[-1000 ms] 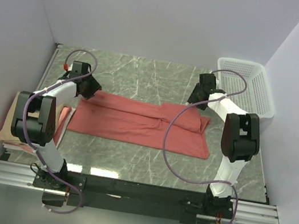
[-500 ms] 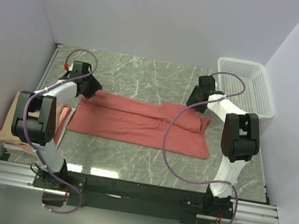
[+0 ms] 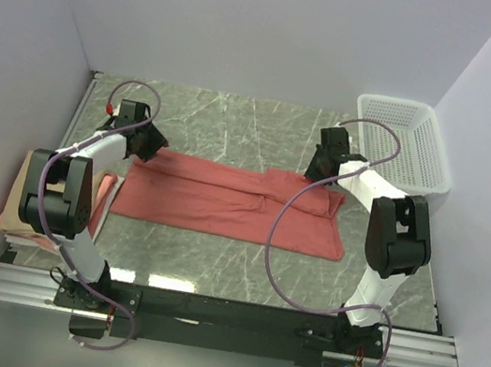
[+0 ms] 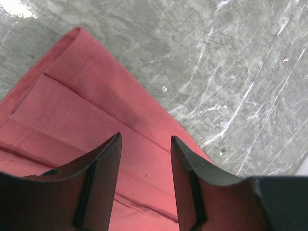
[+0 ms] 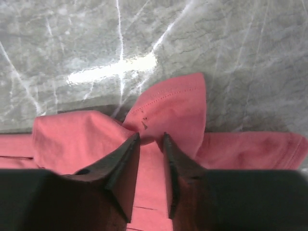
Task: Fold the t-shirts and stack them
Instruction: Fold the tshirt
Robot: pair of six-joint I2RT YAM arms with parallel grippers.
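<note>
My right claw (image 5: 151, 135) is narrow, pinching a bunched fold of the red shirt (image 3: 223, 201) at its far right edge, with cloth puffing up just beyond the fingertips. My left claw (image 4: 145, 138) is fairly wide and grips nothing. It is over the shirt's far left corner: flat cloth below and behind it, bare bench (image 4: 231, 57) ahead. The shirt lies stretched between both claws. Pile of pale shirts (image 3: 11, 204) well behind my left claw, basket (image 3: 405, 140) right of my right claw

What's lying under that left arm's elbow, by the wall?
Folded clothes: a tan-beige shirt, with a pink shirt showing at its right edge. The left arm covers their middle, so how they are stacked cannot be seen.
</note>
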